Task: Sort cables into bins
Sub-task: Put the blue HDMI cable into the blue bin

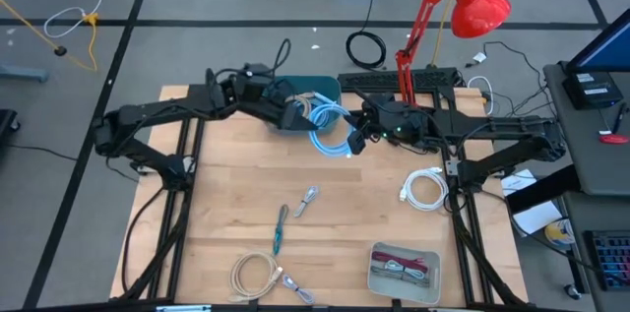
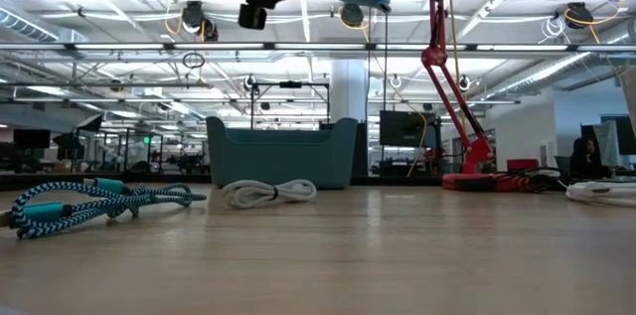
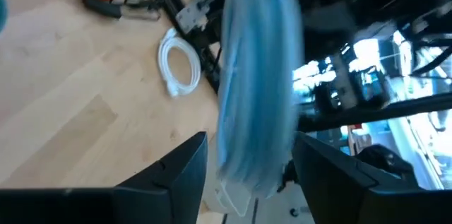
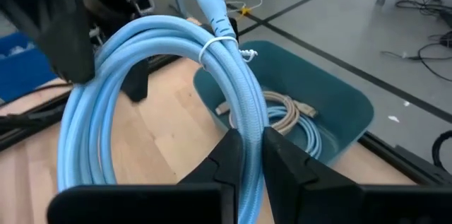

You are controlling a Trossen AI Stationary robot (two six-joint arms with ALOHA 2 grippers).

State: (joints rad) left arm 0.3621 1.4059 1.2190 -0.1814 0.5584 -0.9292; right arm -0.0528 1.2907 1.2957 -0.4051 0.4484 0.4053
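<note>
A light blue cable coil (image 1: 330,130) hangs in the air just near of the dark teal tub (image 1: 305,91), between my two grippers. My right gripper (image 4: 256,160) is shut on its right side. My left gripper (image 3: 248,174) has one finger on each side of the coil (image 3: 254,90) at its far left part. The tub (image 4: 339,111) holds a beige coil and a light blue cable. A white coil (image 1: 425,191), a beige coil (image 1: 254,275), a teal piece (image 1: 280,228) and a grey piece (image 1: 307,199) lie on the table. The pale grey tray (image 1: 404,271) holds maroon pieces. My left gripper has the coil's bundle of strands (image 3: 244,167) between its two fingers, which lie across the bundle; the view is blurred, so the exact place cannot be told. The coil is clear of the table. My right gripper pinches the bundle of strands (image 4: 251,121) between its two fingers, on the coil's right side, just below the white tie. The fingers lie across the strands. The coil is lifted clear of the table, beside the tub.
A red desk lamp (image 1: 472,2) stands to the right of the tub, its base on the table. A black coiled cord (image 1: 366,49) lies on the floor beyond the table. Bare wood lies between the tub and the tray.
</note>
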